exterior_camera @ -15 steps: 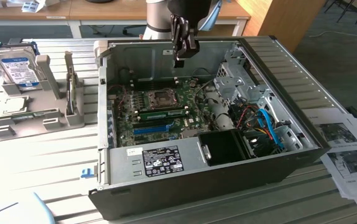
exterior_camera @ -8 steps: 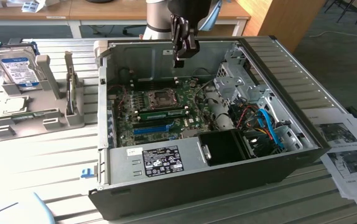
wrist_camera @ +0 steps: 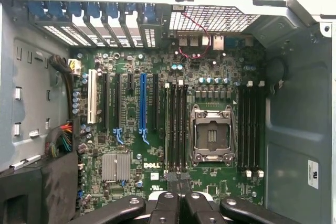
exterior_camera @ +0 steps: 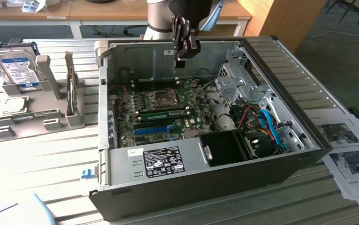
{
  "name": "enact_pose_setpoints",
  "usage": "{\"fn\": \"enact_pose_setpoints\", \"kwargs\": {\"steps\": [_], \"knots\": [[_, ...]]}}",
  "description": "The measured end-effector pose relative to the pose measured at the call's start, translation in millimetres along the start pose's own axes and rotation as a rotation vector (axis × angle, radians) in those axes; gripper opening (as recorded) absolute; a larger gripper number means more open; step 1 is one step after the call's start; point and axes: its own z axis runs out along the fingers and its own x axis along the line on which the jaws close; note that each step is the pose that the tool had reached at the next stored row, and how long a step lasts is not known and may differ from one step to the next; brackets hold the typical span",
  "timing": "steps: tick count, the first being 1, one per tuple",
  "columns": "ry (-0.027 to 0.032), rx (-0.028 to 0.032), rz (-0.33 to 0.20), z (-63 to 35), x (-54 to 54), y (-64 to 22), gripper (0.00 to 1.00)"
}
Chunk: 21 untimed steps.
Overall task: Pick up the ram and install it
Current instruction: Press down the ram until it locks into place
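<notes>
The exterior view looks down at a slant from above and in front of the open computer case point(exterior_camera: 229, 140), far enough off to take in the whole case, the slatted counter point(exterior_camera: 48, 159) around it and the arm point(exterior_camera: 183, 33) at the upper middle of the frame. The wrist view faces straight down into the case from close above, with the motherboard point(wrist_camera: 157, 129) spread across the frame and the gripper point(wrist_camera: 178, 182) at the lower edge. Both views share the motherboard point(exterior_camera: 160, 112), its processor socket point(wrist_camera: 212, 135) and the blue slot point(wrist_camera: 142, 103).
</notes>
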Motion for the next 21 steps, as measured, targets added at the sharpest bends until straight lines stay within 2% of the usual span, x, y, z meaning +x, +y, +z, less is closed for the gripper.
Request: {"fn": "enact_pose_setpoints", "kwargs": {"steps": [4,9,21], "knots": [[-0.0006,0.0009,0.026,0.0,0.0,0.0,0.1],[-0.0021,0.0032,0.088,0.0,0.0,0.0,0.1],[-0.0071,0.0128,0.285,0.1,0.0,0.0,0.1]]}}
